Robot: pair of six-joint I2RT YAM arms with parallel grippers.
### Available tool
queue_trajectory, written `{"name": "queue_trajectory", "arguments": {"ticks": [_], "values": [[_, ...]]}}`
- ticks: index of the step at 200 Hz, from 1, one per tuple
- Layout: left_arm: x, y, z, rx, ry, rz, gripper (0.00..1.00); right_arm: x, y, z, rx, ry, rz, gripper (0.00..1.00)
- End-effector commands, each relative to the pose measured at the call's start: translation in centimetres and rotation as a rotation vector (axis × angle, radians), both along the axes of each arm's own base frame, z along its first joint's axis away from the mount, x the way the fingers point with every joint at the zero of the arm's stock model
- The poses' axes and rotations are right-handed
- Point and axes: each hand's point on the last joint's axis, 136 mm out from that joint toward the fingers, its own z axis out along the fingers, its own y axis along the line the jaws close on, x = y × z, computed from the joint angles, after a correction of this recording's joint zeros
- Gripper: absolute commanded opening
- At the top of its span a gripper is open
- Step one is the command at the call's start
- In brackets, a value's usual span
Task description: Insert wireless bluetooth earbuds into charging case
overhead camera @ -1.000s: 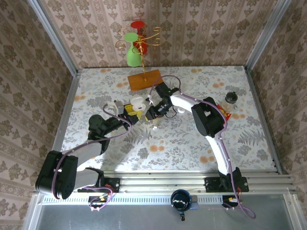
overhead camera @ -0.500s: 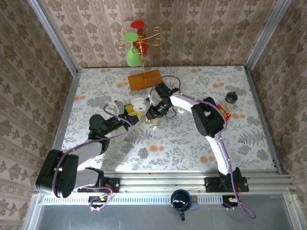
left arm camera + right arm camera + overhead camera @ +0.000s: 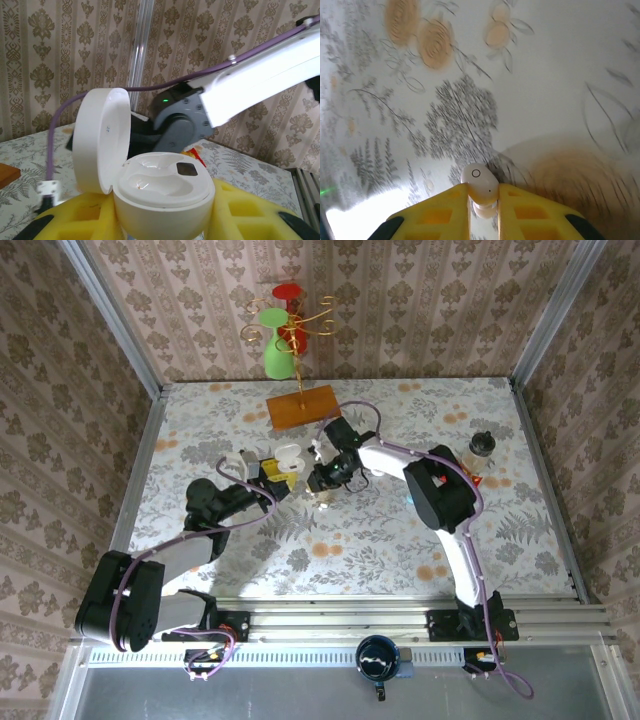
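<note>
Near the middle of the flowered counter (image 3: 400, 530) the two arms meet. The left tool (image 3: 162, 222) is clamped round a white charging case (image 3: 161, 192), its yellow fingers (image 3: 240, 210) pressed to either side of the rounded body. The case stands upright with its lid (image 3: 102, 142) swung up and back to the left, and the moulded hollows inside are on show. The right tool (image 3: 484, 212) is pinched onto a small white earbud (image 3: 479, 182), which pokes out beyond the yellow fingertips (image 3: 437, 212) over the counter's leaf pattern. Whether it touches the counter I cannot tell. From above, the right tool sits just beside the open case, to its right and slightly nearer the arm bases.
</note>
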Motion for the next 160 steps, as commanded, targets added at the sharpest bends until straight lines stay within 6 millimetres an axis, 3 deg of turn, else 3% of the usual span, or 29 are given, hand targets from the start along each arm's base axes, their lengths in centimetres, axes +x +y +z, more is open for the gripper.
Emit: {"name": "queue_trajectory", "arguments": {"ticks": [1, 26, 47, 60, 99, 125, 160], "values": [[-0.1, 0.1, 0.7, -0.003, -0.058, -0.001, 0.25, 1.5, -2.2, 2.1, -0.029, -0.108, -0.176, 0.19], [0.0, 0.1, 0.7, -0.001, -0.057, 0.000, 0.25, 0.7, -5.9, 2.5, -0.045, -0.126, -0.334, 0.20], [0.0, 0.0, 0.9, -0.003, -0.055, -0.002, 0.25, -1.0, -9.8, 1.5, -0.079, -0.100, -0.484, 0.19], [0.0, 0.0, 0.8, -0.001, -0.052, -0.004, 0.25, -2.2, -11.2, 0.9, -0.071, -0.072, -0.543, 0.19], [0.2, -0.2, 0.8, 0.002, -0.050, -0.007, 0.24, -5.1, -11.7, -0.6, -0.029, 0.015, -0.584, 0.22], [0.2, -0.5, 1.0, 0.000, -0.050, -0.017, 0.24, -5.1, -12.2, -0.8, -0.041, 0.006, -0.603, 0.24], [0.1, -0.6, 0.9, 0.004, -0.044, -0.020, 0.25, -4.7, -13.2, 0.3, -0.072, -0.042, -0.604, 0.40]]}}
